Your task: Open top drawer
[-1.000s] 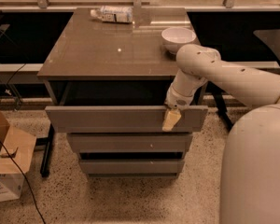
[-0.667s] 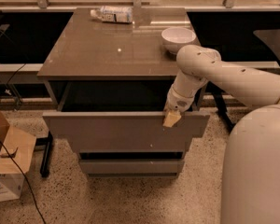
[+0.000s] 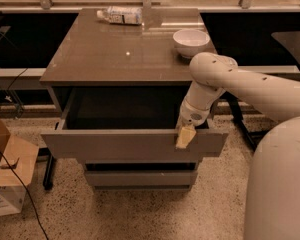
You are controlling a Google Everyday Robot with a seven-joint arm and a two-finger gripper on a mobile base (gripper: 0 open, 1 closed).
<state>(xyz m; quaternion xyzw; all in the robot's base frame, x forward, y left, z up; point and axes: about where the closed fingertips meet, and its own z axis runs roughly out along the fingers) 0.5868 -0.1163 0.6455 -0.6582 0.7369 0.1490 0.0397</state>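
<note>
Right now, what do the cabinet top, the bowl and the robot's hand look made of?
The cabinet top: likely laminate, glossy; it shows bright reflections. The bowl: probably glazed ceramic, smooth white. The hand, at the top drawer front's upper edge: pale yellowish, matte, perhaps rubber or plastic.

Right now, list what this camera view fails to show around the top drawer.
Camera view only:
- Inside of the wide grey-brown top drawer: deep shadow; its front panel hides the near floor.
- Beige pincer on that panel's top edge, right side: inner part behind the panel.
- Middle drawer: mostly covered by the open one.
- Label of the plastic bottle: too small.
</note>
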